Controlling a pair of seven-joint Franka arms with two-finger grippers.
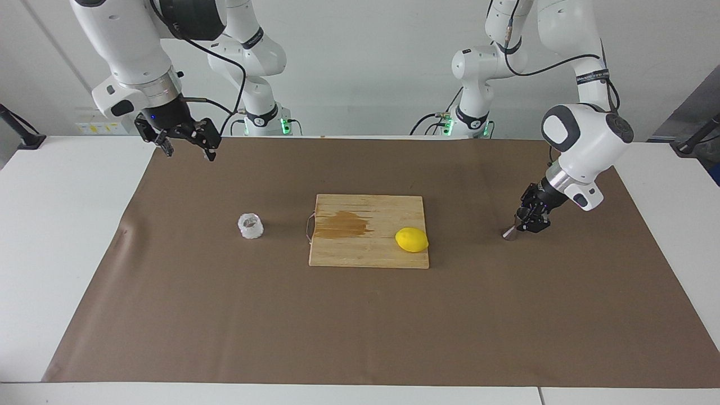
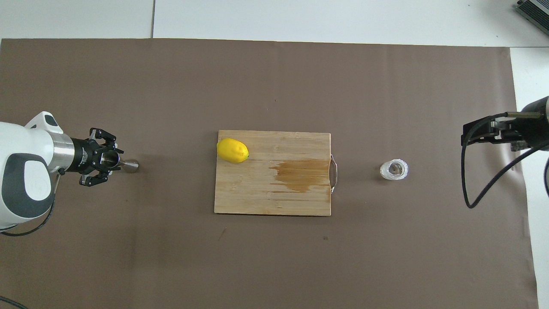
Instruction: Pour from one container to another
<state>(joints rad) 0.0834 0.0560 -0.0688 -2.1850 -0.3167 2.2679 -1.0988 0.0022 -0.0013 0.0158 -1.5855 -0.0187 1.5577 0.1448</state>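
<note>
A small steel jigger [image 1: 511, 233] [image 2: 128, 165] stands on the brown mat toward the left arm's end of the table. My left gripper [image 1: 529, 222] [image 2: 107, 161] reaches down at a slant and is closing on the jigger's upper cone, while the lower cone shows below the fingers. The clear ribbed cup [image 1: 250, 225] [image 2: 394, 169] stands alone on the mat toward the right arm's end. My right gripper [image 1: 183, 140] [image 2: 489, 131] waits open and empty in the air, over the mat's right end.
A wooden cutting board [image 1: 368, 256] [image 2: 257, 197] with a dark wet stain and a wire handle lies between the cup and the jigger. A yellow lemon [image 1: 411, 239] [image 2: 232, 150] rests on its corner toward the jigger. Brown mat [image 1: 360, 326] covers the table.
</note>
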